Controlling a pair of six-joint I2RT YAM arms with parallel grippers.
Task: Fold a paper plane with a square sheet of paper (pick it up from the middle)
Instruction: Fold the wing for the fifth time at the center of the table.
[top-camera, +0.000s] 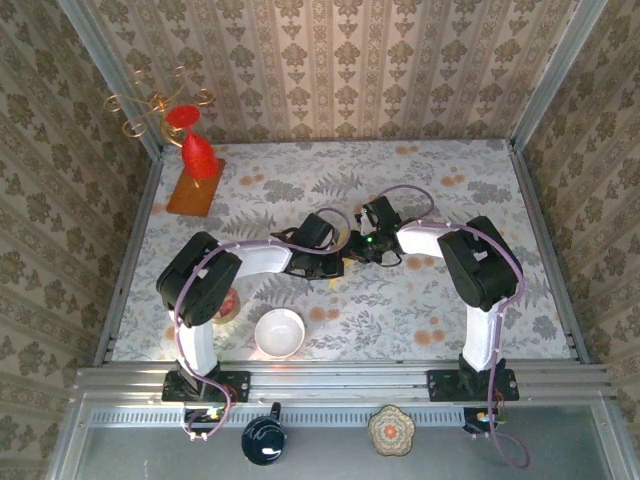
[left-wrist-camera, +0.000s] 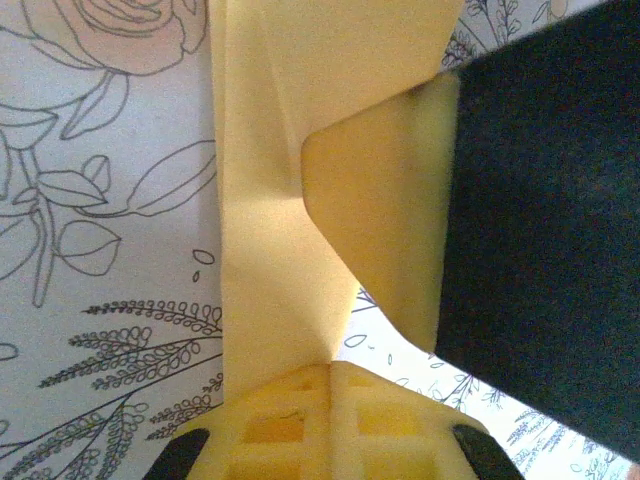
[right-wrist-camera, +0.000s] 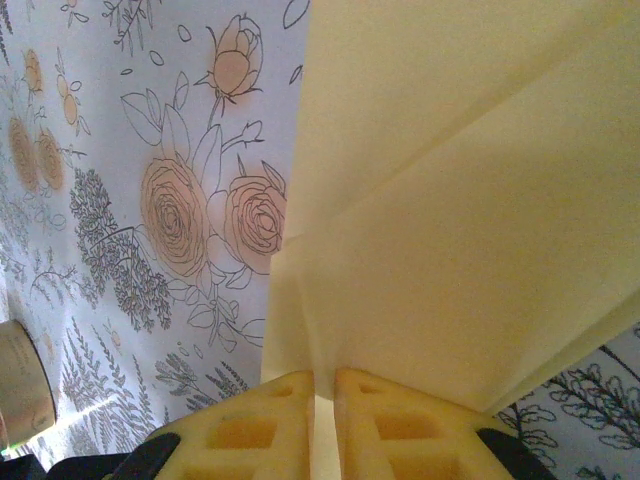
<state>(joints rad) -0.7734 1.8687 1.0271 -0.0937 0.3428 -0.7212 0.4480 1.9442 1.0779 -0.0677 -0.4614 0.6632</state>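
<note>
While both arms met over the middle of the flowered tablecloth (right-wrist-camera: 150, 200), the paper (left-wrist-camera: 270, 200) sat between them, partly folded, just above the cloth or on it; I could not tell which. The left gripper (left-wrist-camera: 335, 420) was clamped on one end of it, and the right gripper (right-wrist-camera: 323, 420) was pinched almost closed on a layered edge. The paper looked very light, thin and limp, likely to crease or tear under a hard pull. The doubled folds looked like the stiffest and safest places to hold. Its long folded strip ran straight away from the left fingers, and one folded flap turned its blunt corner out to the side. No sharp nose showed, so I could not tell which way the paper pointed
</note>
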